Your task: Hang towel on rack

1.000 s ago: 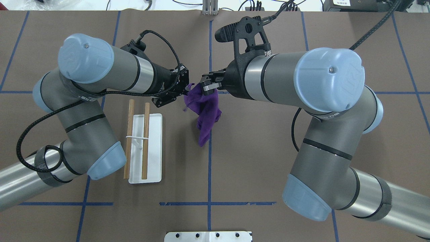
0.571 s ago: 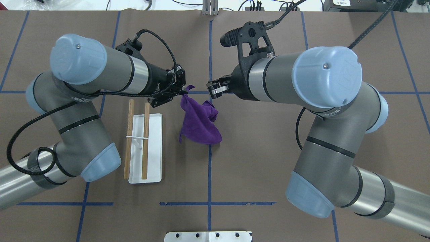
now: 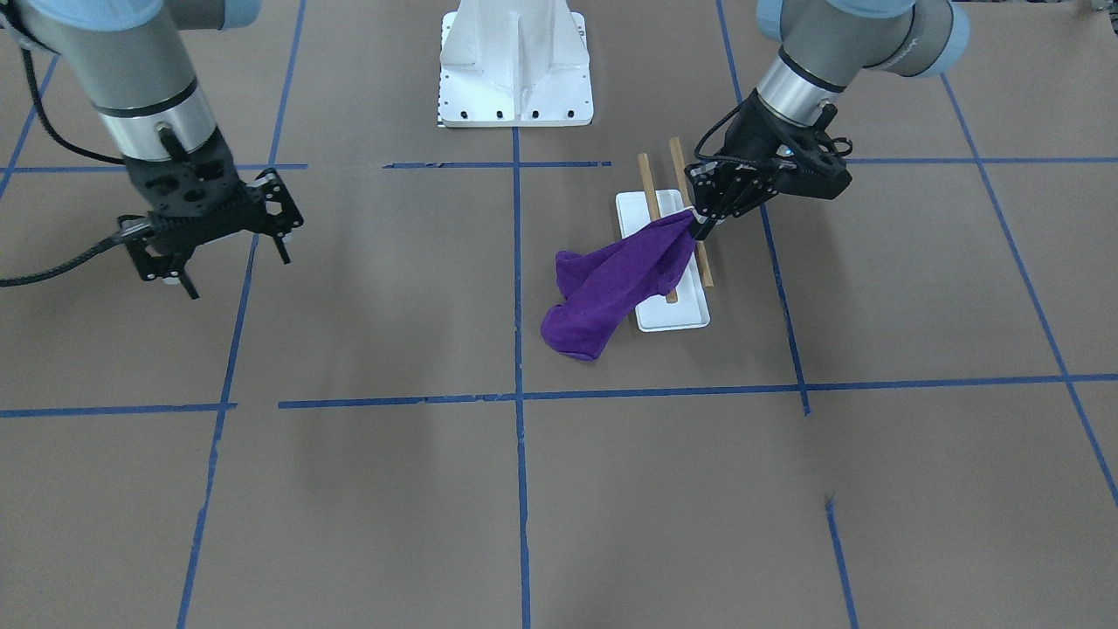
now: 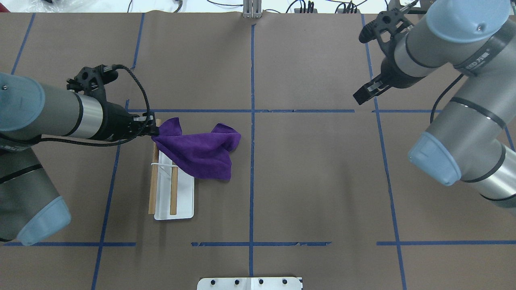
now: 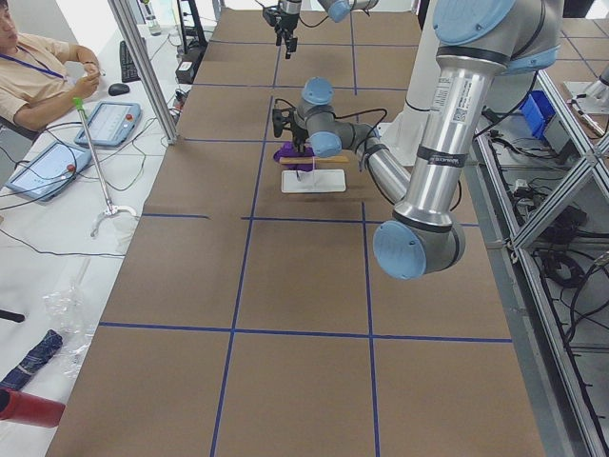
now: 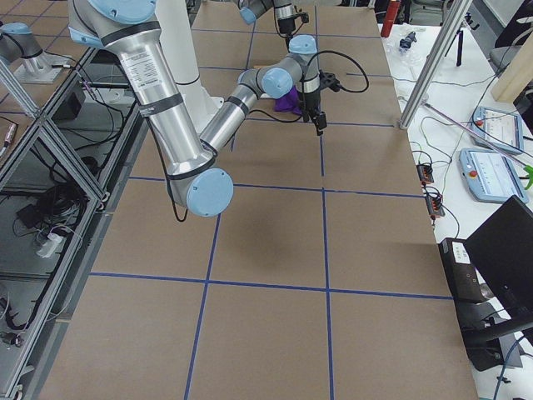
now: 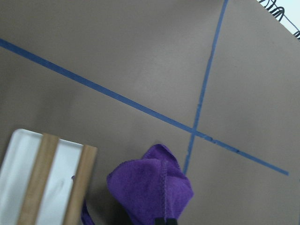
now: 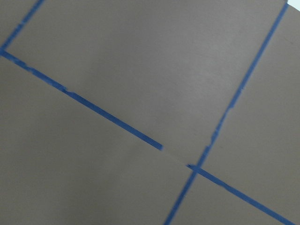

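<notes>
One big brown table (image 4: pixel 306 181) holds everything, and the rack (image 4: pixel 182 199) stands on it.

Next come the two grey arms. The left arm (image 4: pixel 44 114) reaches in low, right up to the far end of the rack. The right arm (image 4: pixel 463 117) is well away from the rack, across the table on the other side.

Then comes the purple towel (image 4: pixel 201 150). One corner is lifted up at the far end of the rack. From there the cloth lies across that end, covers part of the rods (image 4: pixel 152 189), and spills down onto the table just beside the rack, on the side nearer the right arm. I cannot tell how hard it presses on the rods.

The rack is a flat white tray with two wooden rods side by side above it. The near ends of the rods are bare.

The left gripper (image 3: pixel 699 229) sits over the far end of the rack, its jaws pinched tight on the towel's corner.

The right gripper (image 3: pixel 236 273) hangs far from the rack, with jaws spread wide apart and nothing between them.
</notes>
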Available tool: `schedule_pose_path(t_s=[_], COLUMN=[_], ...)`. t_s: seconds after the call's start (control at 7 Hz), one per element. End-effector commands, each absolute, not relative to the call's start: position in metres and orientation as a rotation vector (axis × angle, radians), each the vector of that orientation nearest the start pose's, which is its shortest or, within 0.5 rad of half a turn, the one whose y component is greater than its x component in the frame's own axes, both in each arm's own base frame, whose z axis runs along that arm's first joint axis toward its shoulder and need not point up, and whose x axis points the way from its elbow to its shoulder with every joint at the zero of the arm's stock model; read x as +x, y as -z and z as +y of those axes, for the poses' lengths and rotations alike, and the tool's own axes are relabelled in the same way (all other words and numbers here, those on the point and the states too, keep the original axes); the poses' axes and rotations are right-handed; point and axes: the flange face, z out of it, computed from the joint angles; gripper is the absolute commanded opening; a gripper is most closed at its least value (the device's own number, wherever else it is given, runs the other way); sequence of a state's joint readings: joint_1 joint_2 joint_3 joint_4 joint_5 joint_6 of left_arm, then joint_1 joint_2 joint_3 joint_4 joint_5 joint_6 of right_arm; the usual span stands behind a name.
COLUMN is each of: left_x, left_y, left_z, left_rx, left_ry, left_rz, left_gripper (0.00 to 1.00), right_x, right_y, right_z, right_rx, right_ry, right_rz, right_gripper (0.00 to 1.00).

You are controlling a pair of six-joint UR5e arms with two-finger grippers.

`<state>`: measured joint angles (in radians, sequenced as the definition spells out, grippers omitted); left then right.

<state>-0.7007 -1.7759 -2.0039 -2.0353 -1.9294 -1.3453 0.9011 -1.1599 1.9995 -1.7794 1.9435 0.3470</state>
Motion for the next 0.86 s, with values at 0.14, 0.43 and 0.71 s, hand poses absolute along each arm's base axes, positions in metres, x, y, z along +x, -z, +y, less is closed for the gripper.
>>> schedule_pose_path(t_s=[0.14,0.43,0.71], left_x=[0.287,0.29,0.292], left_y=[-0.376,-0.382,-0.387], left_z=[-0.421,-0.426,-0.426], left_rx=[0.33,0.326,0.349], left_ry=[0.095,0.098,0.037], left_rz=[1.014,1.006,0.985], left_gripper=[0.0,0.0,0.99], right_x=[-0.191,-0.168,-0.126], right_y=[-0.38,-0.423,-0.458], right_z=[-0.509,-0.497,-0.502], right_rx=[0.264,0.197,0.151], right_ry=[0.441,0.409,0.326], right_rz=[-0.518,-0.486,-0.448], right_gripper=[1.0,1.0,1.0])
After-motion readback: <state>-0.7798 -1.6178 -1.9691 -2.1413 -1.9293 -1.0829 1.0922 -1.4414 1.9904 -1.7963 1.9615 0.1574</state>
